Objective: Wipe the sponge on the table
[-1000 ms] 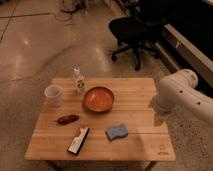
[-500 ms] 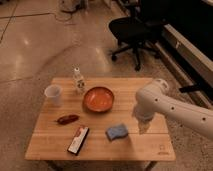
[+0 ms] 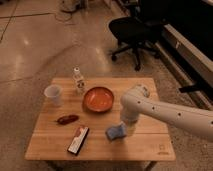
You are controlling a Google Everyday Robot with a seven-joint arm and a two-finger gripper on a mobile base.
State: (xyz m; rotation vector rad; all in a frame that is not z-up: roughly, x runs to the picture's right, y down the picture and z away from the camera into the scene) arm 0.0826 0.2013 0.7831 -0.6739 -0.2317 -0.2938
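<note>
The light-blue sponge [image 3: 115, 132] lies on the wooden table [image 3: 55, 145], right of centre near the front. My white arm reaches in from the right, and its gripper [image 3: 126, 128] hangs down at the sponge's right edge, still some way above it. The arm hides part of the sponge's right side.
An orange bowl [image 3: 98, 99] sits just behind the sponge. A small bottle [image 3: 78, 81] and a clear cup [image 3: 53, 95] stand at the back left. A dark red object [image 3: 67, 119] and a flat black-and-red box [image 3: 78, 139] lie front left. A black office chair [image 3: 131, 31] stands behind the table.
The arm has swung left from the table's right edge across the tabletop, and the gripper has come down towards the sponge. The sponge has stayed in place.
</note>
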